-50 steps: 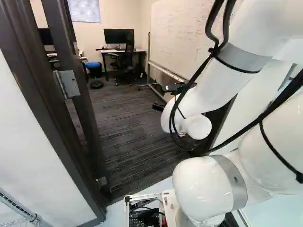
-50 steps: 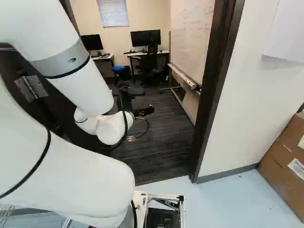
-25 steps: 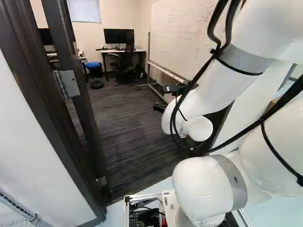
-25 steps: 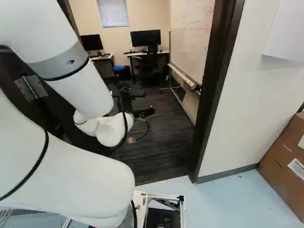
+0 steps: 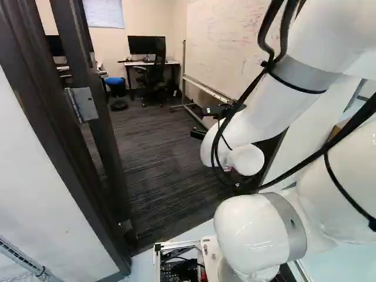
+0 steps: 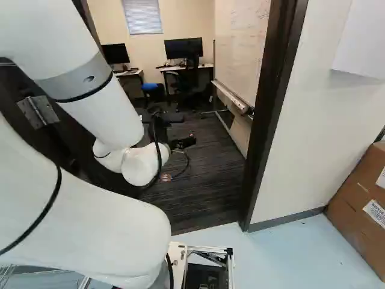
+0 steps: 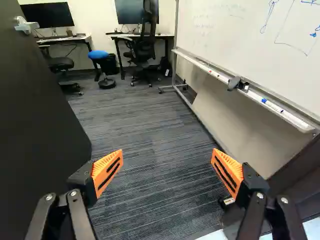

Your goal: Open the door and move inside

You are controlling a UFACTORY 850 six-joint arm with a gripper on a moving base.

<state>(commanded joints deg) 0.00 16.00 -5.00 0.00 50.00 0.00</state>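
Observation:
The dark door stands swung open into the room; its edge (image 5: 97,111) and hinge (image 5: 86,104) show in the left base view. In the wrist view the door's face (image 7: 37,125) is beside the gripper, its silver handle (image 7: 26,25) farther ahead. My gripper (image 6: 182,142) is in the doorway in the right base view, partly hidden by the wrist. Seen from the wrist, the gripper (image 7: 167,170) is open, its orange pads wide apart over carpet with nothing between them. The door does not touch either finger.
The dark door frame (image 6: 272,120) rises right of the arm in the right base view. Beyond are carpet (image 5: 158,158), a whiteboard (image 7: 240,35) on a wheeled stand, desks, a chair (image 7: 144,50) and a blue stool (image 7: 100,55). A cardboard box stands outside the room.
The arm has shifted very slightly against its lowest joint. In both base views the scene has slid a little to the left, so the base has moved slightly. The door looks unmoved against its frame.

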